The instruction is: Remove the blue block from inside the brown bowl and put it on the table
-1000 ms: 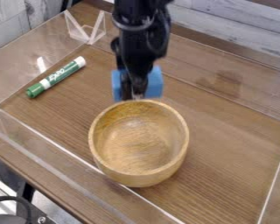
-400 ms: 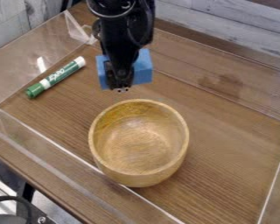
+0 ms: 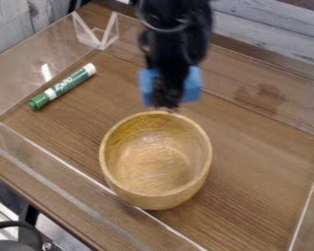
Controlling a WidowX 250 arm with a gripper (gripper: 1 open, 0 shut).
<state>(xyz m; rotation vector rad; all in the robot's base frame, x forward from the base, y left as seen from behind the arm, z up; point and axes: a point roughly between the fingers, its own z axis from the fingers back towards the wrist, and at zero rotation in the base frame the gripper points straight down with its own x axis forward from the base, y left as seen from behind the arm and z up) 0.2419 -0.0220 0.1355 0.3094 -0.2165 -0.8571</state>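
Dark-brown wood-grain worktop (image 3: 265, 137) carries a round light-brown wooden bowl (image 3: 156, 159), above whose far rim the black pincer (image 3: 175, 98) grips a small blue block (image 3: 157, 85).

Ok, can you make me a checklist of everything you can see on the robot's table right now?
Surface: dark-brown wood-grain table, low clear acrylic walls around it.
Job's things: small blue rectangular block is out of the round light-brown wooden bowl, held above the table just behind the bowl's far rim; bowl looks empty.
Clutter: green-and-white marker lying flat at the left, apart from the bowl.
Grippers: black gripper points down, blurred, jaws shut on the blue block.
Cables: black cable curving through the bottom-left corner.
Surroundings: clear acrylic stand at the back edge; dark table leg at bottom left.
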